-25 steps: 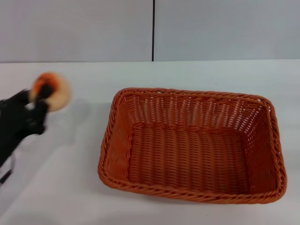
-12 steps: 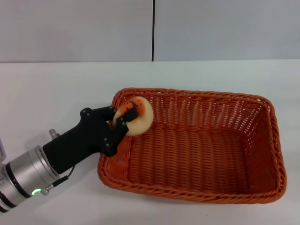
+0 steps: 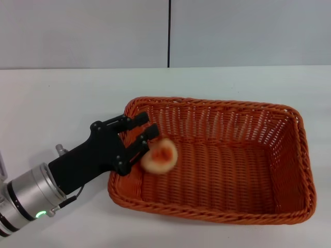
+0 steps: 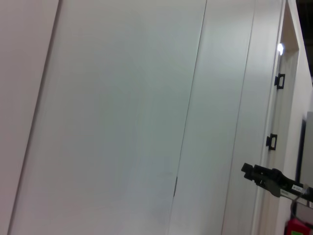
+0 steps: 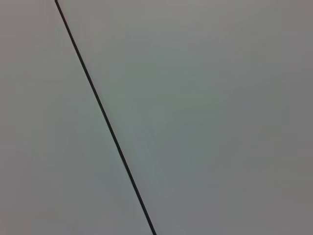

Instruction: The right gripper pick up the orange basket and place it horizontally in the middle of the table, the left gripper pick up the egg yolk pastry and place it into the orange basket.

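Arms on show: only the left one is in the head view, the right one only shows at the lower right edge of the left wrist view.
Surroundings: white table (image 3: 62, 93) with pretty much just the basket (image 3: 217, 209) on it, grey wall panels behind with a dark vertical seam. Nothing sits between the gripper and the pastry, and nothing covers the pastry from above.
Wrist views: honestly useless for the table stuff. Left wrist cam looks at pale wall panels with some black fittings and a bit of red at one edge; right wrist cam shows plain grey wall with one dark seam line.
Basket: orange, rectangular, sitting flat on the table, open side up. Long axis runs left-right across the head view, so it lies crosswise to the robot, a bit right of centre.
Pastry (image 3: 160, 155): inside the basket, at its left end, close to the left wall. It's blurry, tipped so the orange patch faces the camera rather than straight up. Can't tell if it's resting on the basket floor or just above it.
Left gripper (image 3: 138, 132): over the basket's left rim, fingers only slightly apart and holding nothing. The pastry is just beside the nearer fingertip, and whether they touch is too close to call.
Arm pose: comes in from the lower left corner, silver wrist section with a green light, black hand angled up and to the right, fingers pointing into the basket.
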